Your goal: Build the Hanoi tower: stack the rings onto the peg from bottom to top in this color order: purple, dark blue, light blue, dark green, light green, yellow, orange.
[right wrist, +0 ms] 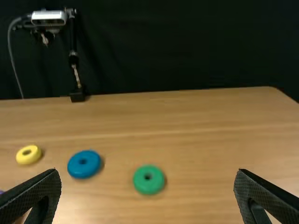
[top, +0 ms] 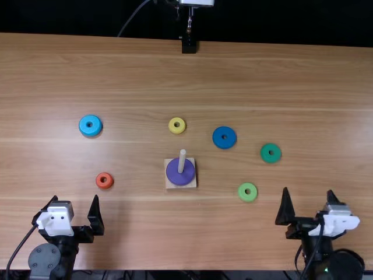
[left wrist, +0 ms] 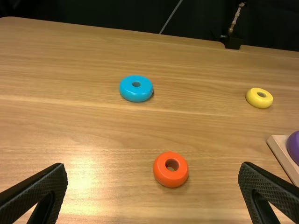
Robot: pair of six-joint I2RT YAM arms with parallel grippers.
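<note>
You are running two grippers, both sitting above the near part of the wooden table (top: 140,233). Your left gripper (top: 75,199) is holding its two black fingers (left wrist: 42,189) wide apart. Your right gripper (top: 308,192) is likewise keeping its fingers (right wrist: 39,191) well spread.

Your build is standing at one ring: the purple ring (top: 187,175) is encircling the upright wooden peg (top: 182,160) and resting on the square wooden base (top: 193,185), near the middle of the table. The other six rings are lying flat on the wood, apart from one another.

On your left side, the orange ring (top: 109,184) is lying just beyond the left gripper, and the light blue ring (top: 84,129) is lying farther out. The yellow ring (top: 172,127) is sitting beyond the peg. To your right of it, the dark blue ring (top: 217,139) is lying slightly nearer to you, followed by the dark green ring (top: 265,156), farther right and nearer again. The light green ring (top: 243,195) is lying between the base and your right gripper. At the table's far edge, a black stand (top: 189,45) is standing.
</note>
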